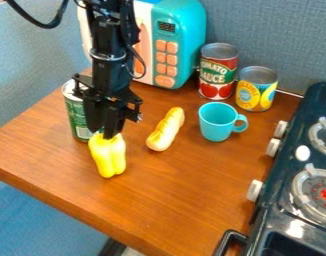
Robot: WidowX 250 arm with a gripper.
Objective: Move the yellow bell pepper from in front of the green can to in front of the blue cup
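When searching from the toy hot dog (166, 129), look to the left and slightly nearer the camera for the yellow toy pepper (109, 159). Notice the black gripper (111, 135) above, with jaws narrow and, by all appearances, holding the pepper's broad upper end; impossible to tell whether lifted clear of the worktop (182, 200) or just touching. Judging by the glossy, moulded look, expect light weight, fairly stiff walls with perhaps a little give, and no real fragility, but some slipperiness along the smooth lobes. Take hold across the broad shoulders, preferably with a pad in a groove between lobes, and avoid pinching only the tapered end, likely to slide out. Read the long axis as running down the view, broad end up and narrow end toward the camera, leaning slightly the opposite way from the hot dog.
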